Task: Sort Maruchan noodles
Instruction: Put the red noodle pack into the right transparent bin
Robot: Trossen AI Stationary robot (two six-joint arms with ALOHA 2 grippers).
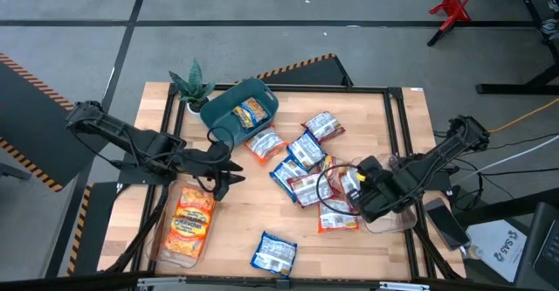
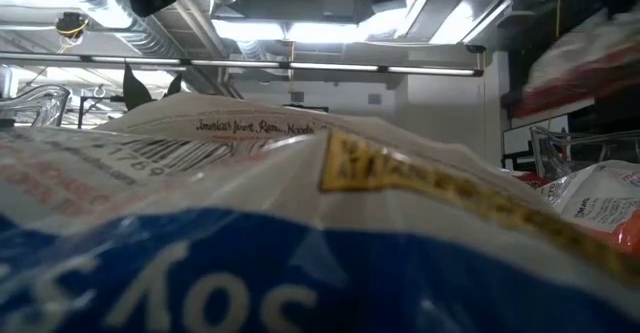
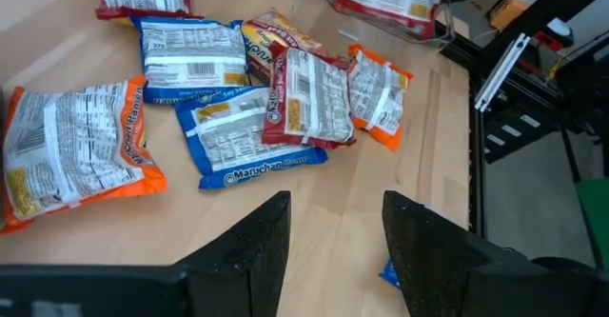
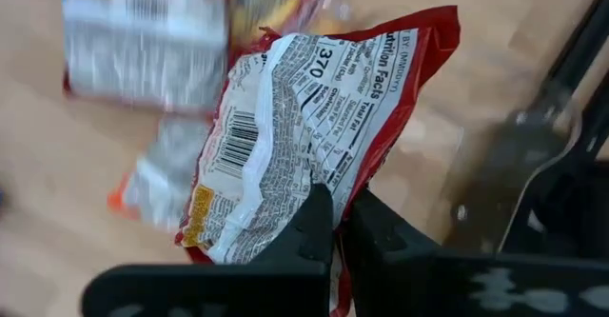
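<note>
Several Maruchan noodles are lying heaped on the wooden table to the right of the teal bin, which is holding one orange packet. At the heap's right edge, the right gripper is pinching a red-white packet. Left of the heap, the left gripper is hovering with fingers spread, holding nothing.

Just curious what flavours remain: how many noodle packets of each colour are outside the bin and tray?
Blue-white packets: 3
Red-white packets: 3, one in the right end effector
Orange-yellow packets: 3, one half buried
Total: 9
</note>
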